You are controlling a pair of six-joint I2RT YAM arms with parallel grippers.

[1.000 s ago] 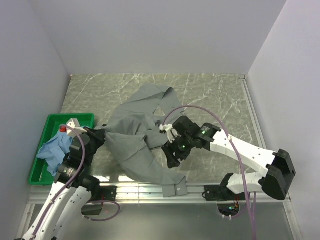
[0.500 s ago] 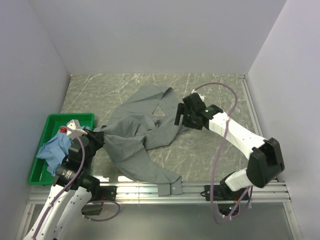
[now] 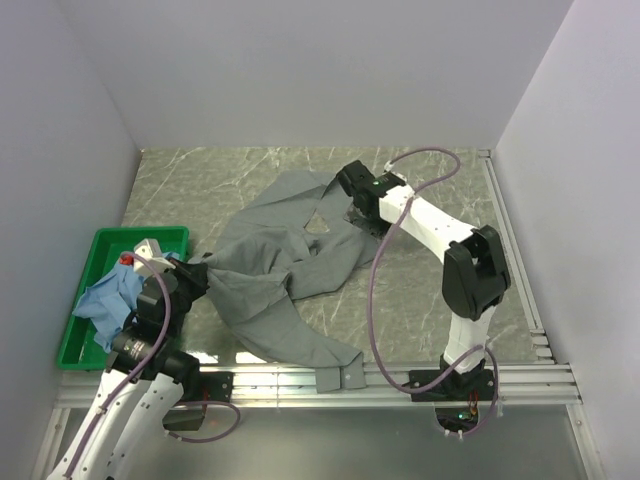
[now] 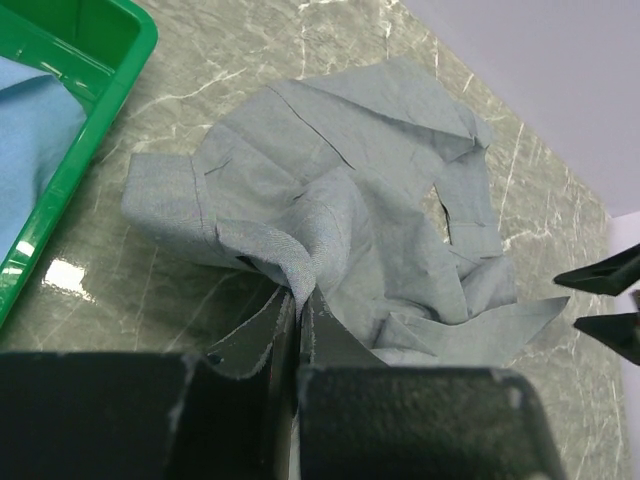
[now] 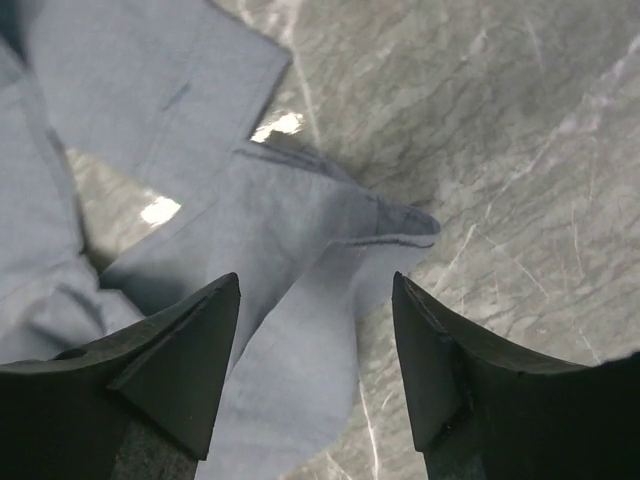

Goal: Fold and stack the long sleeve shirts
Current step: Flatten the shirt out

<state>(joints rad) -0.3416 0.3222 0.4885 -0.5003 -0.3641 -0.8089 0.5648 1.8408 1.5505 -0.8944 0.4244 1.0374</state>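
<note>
Shirts lie in two places. The grey shirt [image 3: 285,265] is on the table [image 3: 200,180], all bunched up and not folded. The blue shirt [image 3: 108,298] sits in a heap in the green bin [image 3: 150,236] at the left side of the table.

The left gripper [image 4: 297,312] is squeezed tight on a fold of the grey shirt. It holds the shirt's left side, close to the bin. The fingers are pressed together with the cloth pinched between them. The cloth puffs up just past the tips.

The right gripper [image 5: 316,285] is at the far right side of the grey shirt. Its fingers stand wide apart and hold nothing. Under them lies a piece of the shirt with a stitched edge [image 5: 395,222]. I cannot tell if the tips touch the cloth.

One long sleeve [image 3: 300,340] runs toward the near edge of the table. Its end lies over the metal rail [image 3: 260,383] there.
</note>
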